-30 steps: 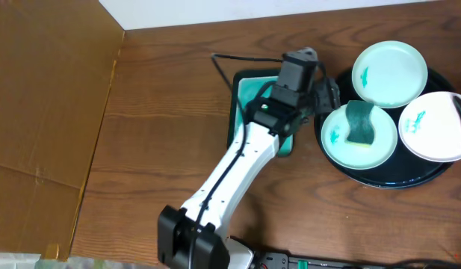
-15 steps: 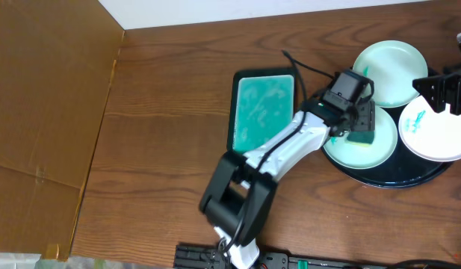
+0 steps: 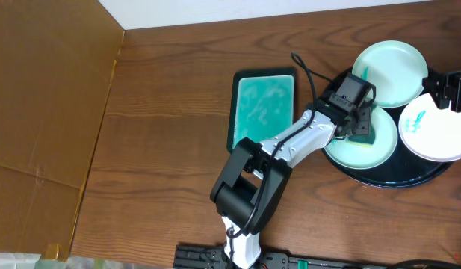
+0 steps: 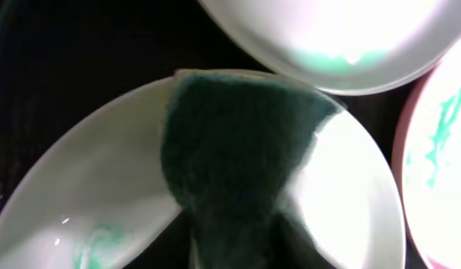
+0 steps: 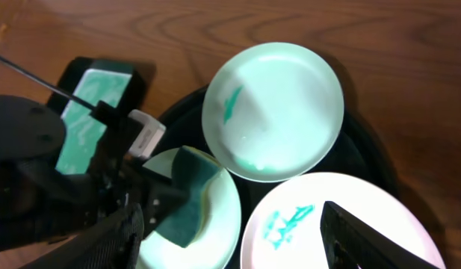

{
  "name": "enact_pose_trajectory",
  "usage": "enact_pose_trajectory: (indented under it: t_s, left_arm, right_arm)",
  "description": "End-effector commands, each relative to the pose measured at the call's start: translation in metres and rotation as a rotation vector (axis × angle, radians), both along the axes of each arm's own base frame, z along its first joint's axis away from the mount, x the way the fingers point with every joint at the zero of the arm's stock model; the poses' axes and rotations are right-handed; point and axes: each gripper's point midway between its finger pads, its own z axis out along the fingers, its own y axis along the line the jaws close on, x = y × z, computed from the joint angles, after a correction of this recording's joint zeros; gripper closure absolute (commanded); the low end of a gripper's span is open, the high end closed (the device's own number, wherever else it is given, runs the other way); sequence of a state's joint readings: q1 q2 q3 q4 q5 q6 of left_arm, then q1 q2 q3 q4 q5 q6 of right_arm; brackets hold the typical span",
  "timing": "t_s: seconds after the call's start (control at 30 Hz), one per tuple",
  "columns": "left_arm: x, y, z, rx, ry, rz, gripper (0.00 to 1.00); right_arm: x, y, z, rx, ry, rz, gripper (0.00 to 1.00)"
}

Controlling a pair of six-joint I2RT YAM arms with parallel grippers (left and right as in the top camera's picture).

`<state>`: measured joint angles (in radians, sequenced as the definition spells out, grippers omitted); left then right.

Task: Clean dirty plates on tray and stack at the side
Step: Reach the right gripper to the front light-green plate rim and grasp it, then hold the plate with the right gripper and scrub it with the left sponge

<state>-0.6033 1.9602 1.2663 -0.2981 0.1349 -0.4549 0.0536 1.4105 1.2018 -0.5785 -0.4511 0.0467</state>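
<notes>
1. Overhead view: three plates lie inside the black tray (image 3: pixel 387 181) at the right end of the counter (image 3: pixel 170 112). None is stacked at the side yet.
2. The left end effector (image 3: pixel 356 123) sits over the near mint plate (image 3: pixel 348 155). It appears closed on a dark green sponge (image 4: pixel 237 164), which narrows toward it as if pinched. The fingers themselves are visible only as dark blurs.
3. The sponge covers the plate's middle. Its long axis runs from the end effector out toward the far mint plate (image 3: pixel 391 71).
4. Governing relation: the near plate's teal smear (image 4: pixel 96 243) lies uncovered just beside the sponge, on the side away from the white plate (image 3: pixel 439 138). Judgement: the wipe must travel sideways to reach it.
5. The left arm is plainly the nearer. The right end effector (image 5: pixel 229 217) hangs above the white plate, jaws wide apart, holding nothing.
6. The far mint plate and the white plate each show an unwiped teal mark. Their surfaces are otherwise clean and glossy.
7. A teal-lined sponge tray (image 3: pixel 264 104) stands just left of the black tray.
</notes>
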Motion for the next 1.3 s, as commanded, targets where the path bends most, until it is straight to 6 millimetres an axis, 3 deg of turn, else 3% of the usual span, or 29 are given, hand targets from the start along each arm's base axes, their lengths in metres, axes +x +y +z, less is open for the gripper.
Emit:
enact_pose_trajectory:
  t_s: [0.0,0.1,0.27,0.63,1.27]
  left_arm:
    - [-0.003,0.003,-0.005,0.019,0.015,-0.003,0.90]
    - [-0.004,0.011,0.001,0.013,0.035,0.041,0.93]
    - [-0.015,0.028,0.013,-0.034,0.147,0.265,0.93]
    - [-0.015,0.023,0.016,-0.071,0.165,0.290,0.93]
    - [-0.010,0.020,0.019,-0.089,0.144,0.287,0.91]
  right_arm:
    - [0.009,0.010,-0.014,-0.009,0.038,-0.001,0.32]
    - [0.014,0.021,-0.031,-0.015,0.066,0.028,0.39]
    - [0.022,0.046,-0.065,-0.056,0.089,0.126,0.48]
    - [0.015,0.073,-0.132,-0.108,0.215,0.236,0.53]
    - [0.009,0.075,-0.175,-0.210,0.284,0.263,0.55]
